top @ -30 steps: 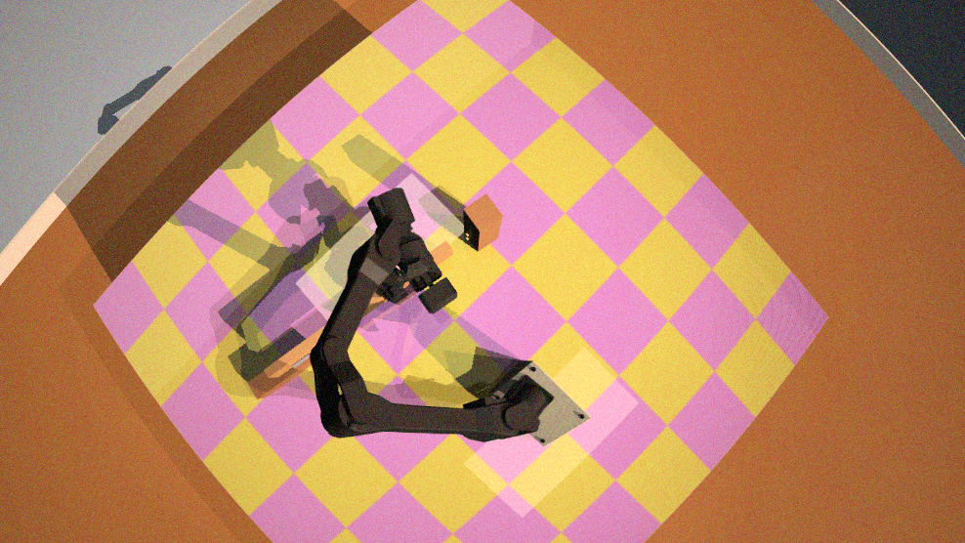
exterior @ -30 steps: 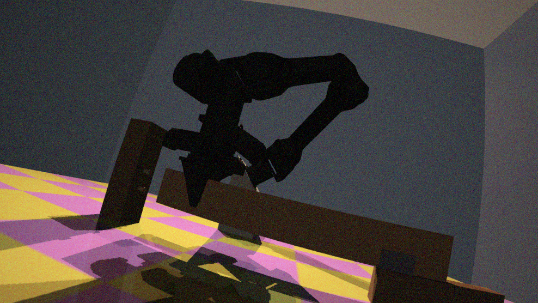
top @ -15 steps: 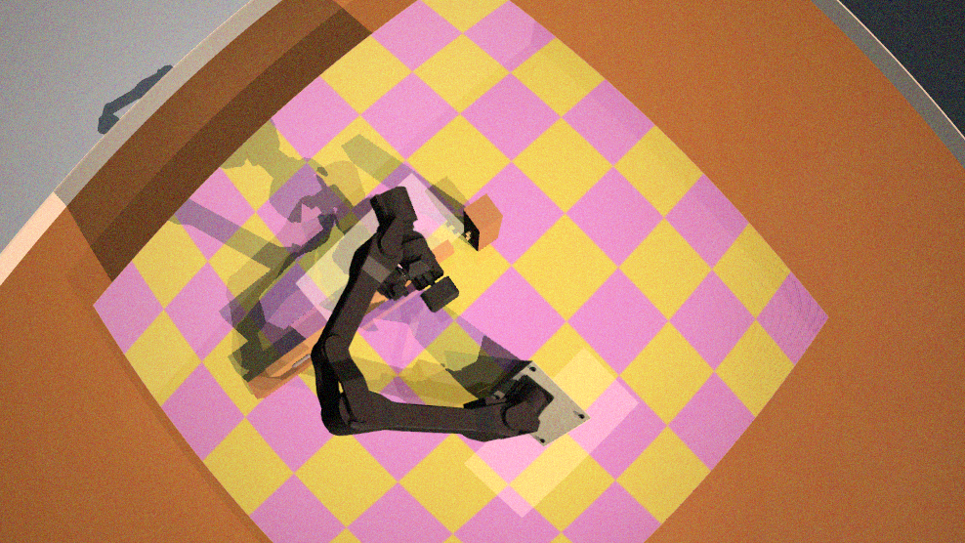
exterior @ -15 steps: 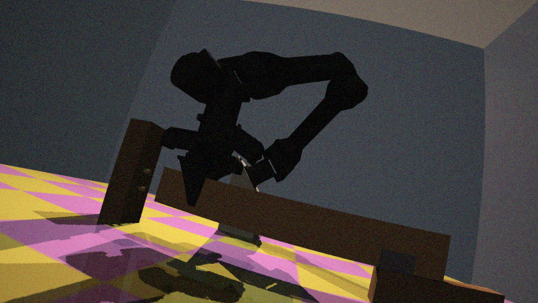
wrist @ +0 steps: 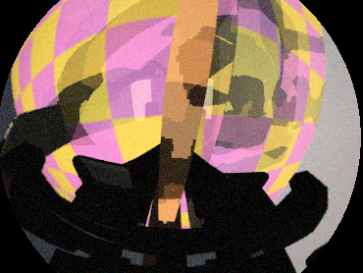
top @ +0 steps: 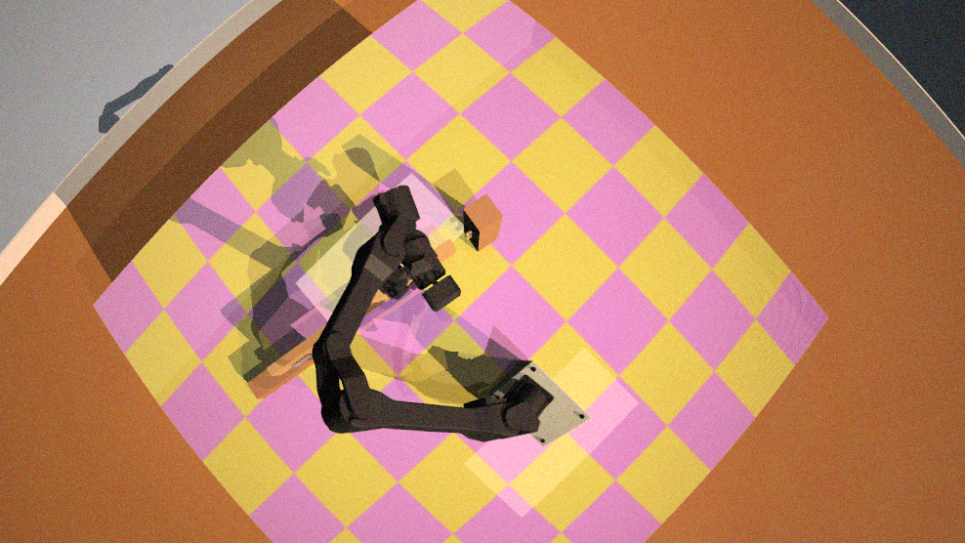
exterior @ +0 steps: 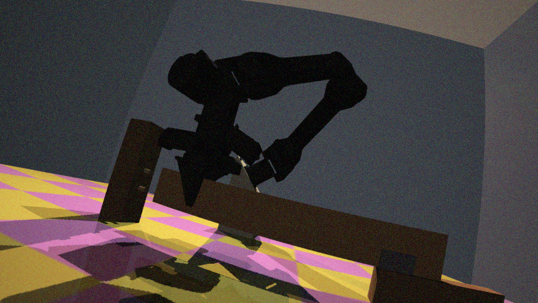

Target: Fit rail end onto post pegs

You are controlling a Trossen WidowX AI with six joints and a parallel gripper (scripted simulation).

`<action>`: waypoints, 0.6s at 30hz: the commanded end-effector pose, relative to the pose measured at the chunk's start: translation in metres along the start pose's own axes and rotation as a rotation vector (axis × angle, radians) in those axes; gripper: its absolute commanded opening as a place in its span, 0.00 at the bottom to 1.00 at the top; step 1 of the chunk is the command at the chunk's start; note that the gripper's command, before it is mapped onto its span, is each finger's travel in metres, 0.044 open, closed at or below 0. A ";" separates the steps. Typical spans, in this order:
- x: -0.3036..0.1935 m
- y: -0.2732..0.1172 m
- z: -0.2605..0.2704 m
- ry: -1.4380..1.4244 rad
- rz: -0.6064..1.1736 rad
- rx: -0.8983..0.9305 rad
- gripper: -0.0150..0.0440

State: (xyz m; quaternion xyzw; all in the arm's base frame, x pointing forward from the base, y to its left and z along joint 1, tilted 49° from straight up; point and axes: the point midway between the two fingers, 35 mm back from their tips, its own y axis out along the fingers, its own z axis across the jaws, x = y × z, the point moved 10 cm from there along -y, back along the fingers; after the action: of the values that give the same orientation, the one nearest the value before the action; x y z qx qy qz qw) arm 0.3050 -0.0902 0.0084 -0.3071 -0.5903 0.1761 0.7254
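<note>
The long wooden rail (exterior: pixel 300 214) (wrist: pixel 191 59) is between the fingers of my gripper (exterior: pixel 192 198) (wrist: pixel 173 147), which is shut on it near its post end. The rail looks close to level and its near end is raised off the table. The upright post (exterior: pixel 127 169) (top: pixel 486 219) stands just beyond that end, with a small gap between them. The upper peg (exterior: pixel 147 170) and lower peg (exterior: pixel 141 187) show outside the rail, roughly at the height of its end. The rail's far end is at the bracket (exterior: pixel 397 261) on the footboard block (exterior: pixel 432 288). The holes are hidden.
The arm's base plate (top: pixel 560 418) is at the lower right of the top view. The arm bends over the rail and hides its middle there. Arm shadows lie across the checkered mat (top: pixel 566 249) near the rail. Part of the gripper body overlaps the post's edge in the exterior view.
</note>
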 end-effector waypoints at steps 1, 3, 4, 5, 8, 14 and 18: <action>-0.003 -0.001 0.000 -0.001 0.003 -0.005 0.25; -0.004 0.000 0.000 -0.001 0.003 -0.005 0.25; -0.004 0.000 0.000 -0.001 0.003 -0.005 0.25; -0.005 0.000 0.000 -0.001 0.003 -0.005 0.25; -0.006 0.000 0.000 -0.001 0.003 -0.005 0.25; -0.007 -0.001 0.000 -0.001 0.003 -0.005 0.25; -0.009 -0.001 0.000 -0.001 0.004 -0.005 0.25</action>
State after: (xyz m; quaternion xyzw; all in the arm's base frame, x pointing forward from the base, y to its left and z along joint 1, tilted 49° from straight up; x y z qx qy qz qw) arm 0.3032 -0.0929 0.0039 -0.3073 -0.5902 0.1764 0.7253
